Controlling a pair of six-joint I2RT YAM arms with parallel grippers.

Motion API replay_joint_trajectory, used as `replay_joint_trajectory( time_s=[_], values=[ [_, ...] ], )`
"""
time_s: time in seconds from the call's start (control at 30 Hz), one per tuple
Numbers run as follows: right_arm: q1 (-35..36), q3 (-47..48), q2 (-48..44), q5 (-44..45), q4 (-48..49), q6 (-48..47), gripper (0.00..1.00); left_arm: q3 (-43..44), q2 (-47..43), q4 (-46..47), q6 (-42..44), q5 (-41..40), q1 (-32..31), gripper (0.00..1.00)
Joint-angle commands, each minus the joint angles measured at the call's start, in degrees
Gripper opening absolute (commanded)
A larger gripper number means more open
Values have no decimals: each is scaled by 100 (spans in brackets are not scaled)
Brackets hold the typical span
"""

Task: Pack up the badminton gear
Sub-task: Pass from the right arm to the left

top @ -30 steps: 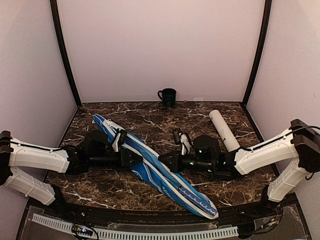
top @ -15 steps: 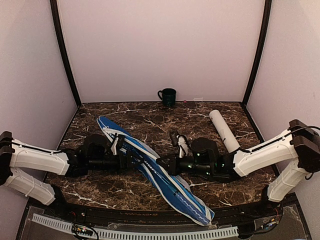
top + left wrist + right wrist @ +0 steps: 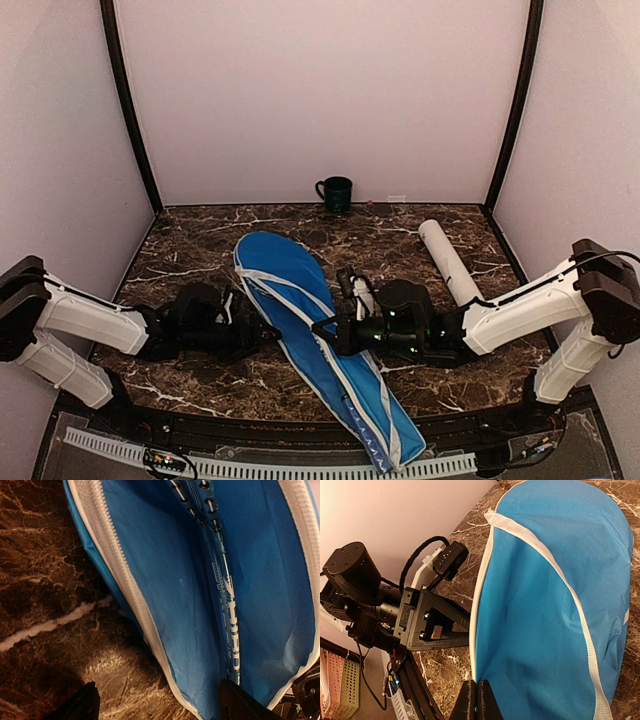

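Note:
The blue racket cover (image 3: 300, 320) is held up by its edge over the marble table, its round end toward the back and its narrow end at the front edge. My right gripper (image 3: 322, 330) is shut on the cover's white-trimmed edge (image 3: 476, 680). My left gripper (image 3: 262, 335) stands open beside the cover's left edge, holding nothing. In the left wrist view the cover (image 3: 165, 580) gapes along its zipper (image 3: 115, 565), and a racket shaft (image 3: 227, 610) lies inside. The left gripper (image 3: 160, 705) straddles that open edge. The white tube (image 3: 447, 260) lies at the right, behind the right arm.
A dark green mug (image 3: 335, 192) stands at the back wall. The enclosure's walls close in the table on three sides. In the right wrist view the left gripper (image 3: 440, 622) sits close to the cover (image 3: 555, 605).
The cover, held up on edge between both grippers, is now held up by the right one alone. My left gripper has opened and let go of it. The right gripper stays shut on its edge.

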Motion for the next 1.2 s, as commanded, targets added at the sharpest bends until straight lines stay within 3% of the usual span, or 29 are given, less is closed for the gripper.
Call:
replay_joint_trajectory(
  time_s=[0.0, 0.13, 0.43, 0.67, 0.73, 0.97, 1.17],
  values=[
    [56, 6, 64, -78, 780, 115, 0, -91, 358, 895, -79, 4, 18, 84],
    [67, 20, 35, -98, 825, 159, 0, 7, 880, 1508, -204, 116, -44, 79],
    [65, 74, -145, 16, 928, 239, 0, 220, 1474, 1546, -442, 1, -272, 57],
    [63, -15, -277, 385, 1163, 512, 0, 400, 1673, 1794, -582, -15, -719, 55],
    [65, -18, -278, 515, 1182, 544, 0, 425, 1682, 1842, -643, -55, -860, 47],
    [20, -127, -297, 941, 819, 749, 0, 310, 1282, 1918, -594, -229, -967, 1],
    [-98, -132, -431, 1187, -472, 767, 0, 741, 381, 818, 159, -308, -967, 0]
  ],
)
